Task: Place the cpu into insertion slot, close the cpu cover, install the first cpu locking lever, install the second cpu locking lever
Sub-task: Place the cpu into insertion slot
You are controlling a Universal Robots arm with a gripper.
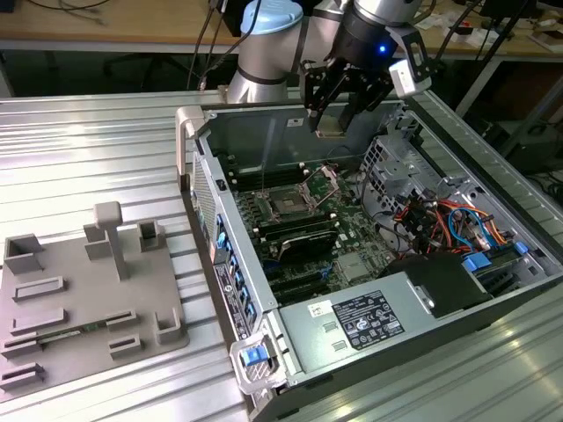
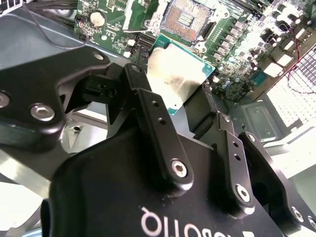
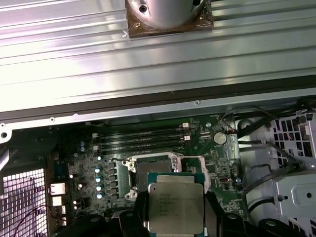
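Surface: ribbed metal table (image 1: pixel 88 149) carrying an open computer case (image 1: pixel 189 123), with a grey fixture tray (image 1: pixel 79 308) on the exterior view's left of the case; we see workbenches and cables behind.
Gripper: the gripper (image 1: pixel 332 123) hangs above the far end of the case, over the motherboard.
Fingers: closed on opposite edges of the cpu (image 2: pixel 177 74); in the second wrist view we see it pinched flat between the black fingers (image 2: pixel 153 118).
Cpu: held in the air, well above the board and touching nothing but the fingers.
Insertion slot: the insertion slot (image 1: pixel 288 204) lies bare, its contact field exposed in both wrist views, and no chip sits in it.
Cpu cover: the cpu cover (image 1: pixel 323 182) stands tilted up on its hinge beside the socket.
Levers: we cannot make them out with any certainty.
Progress: we judge the first step to be under way. The chip is picked up but not seated, the cover is not yet closed, and neither lever is installed.
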